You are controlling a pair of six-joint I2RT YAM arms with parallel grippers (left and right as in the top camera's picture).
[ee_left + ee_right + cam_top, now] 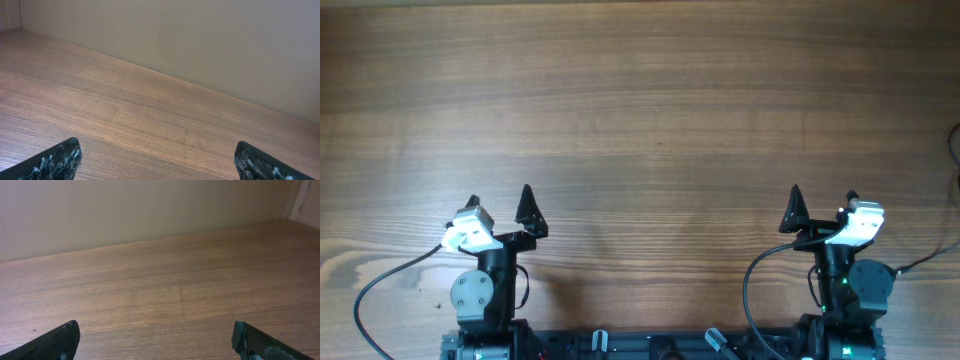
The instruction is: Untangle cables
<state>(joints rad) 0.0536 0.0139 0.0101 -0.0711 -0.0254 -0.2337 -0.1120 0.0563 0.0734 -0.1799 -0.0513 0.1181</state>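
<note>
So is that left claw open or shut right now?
Open. In its own camera the left claw has its two fingers far apart at the picture's edges, with only table showing between them.

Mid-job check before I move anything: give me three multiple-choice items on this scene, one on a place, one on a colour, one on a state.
1. In the overhead view, where do the left gripper and right gripper sit?
A) near the bottom edge
B) near the top edge
C) touching each other at the centre

2. What colour is the table?
A) white
B) green
C) brown wood grain

3. How are the left gripper's fingers?
A) shut on an object
B) spread apart, empty
C) shut, empty

Answers:
1 A, both stand low in the picture, one on each side.
2 C, brown grain runs across the whole surface.
3 B, the left wrist view shows only bare wood between them.
</note>
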